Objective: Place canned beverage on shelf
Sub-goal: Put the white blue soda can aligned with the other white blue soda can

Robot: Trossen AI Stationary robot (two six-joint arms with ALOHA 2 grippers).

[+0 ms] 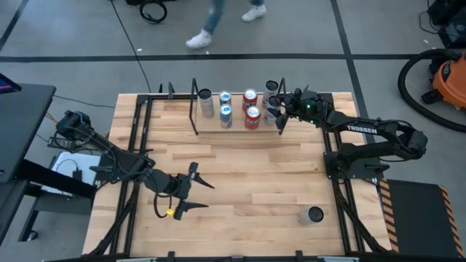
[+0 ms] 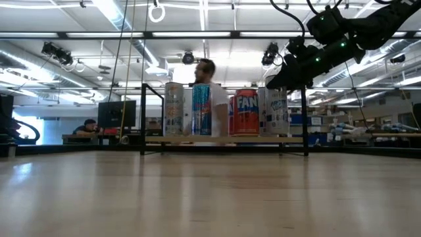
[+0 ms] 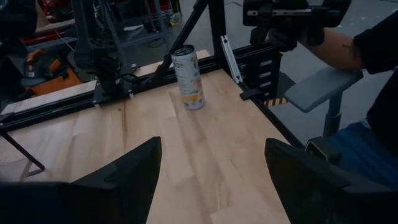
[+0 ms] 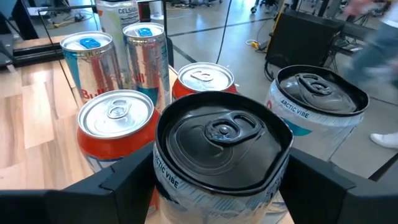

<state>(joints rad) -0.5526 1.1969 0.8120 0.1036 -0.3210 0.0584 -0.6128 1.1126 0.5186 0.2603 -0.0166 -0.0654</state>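
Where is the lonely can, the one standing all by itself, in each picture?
High view: the lone can stands near the picture's lower right corner of the table.
Low view: not in it.
Left wrist view: the can stands upright, beyond the open left gripper.
Right wrist view: not in it.
Shared landmark: the light-wood table.

The shelf [image 1: 237,129] stands at the far middle of the tabletop [image 1: 247,182], carrying a cluster of cans [image 1: 237,108]. The right gripper [image 1: 279,109] sits over the shelf's right end. A lone can [image 1: 314,215] stands near-right, the left gripper [image 1: 198,195] near-left.
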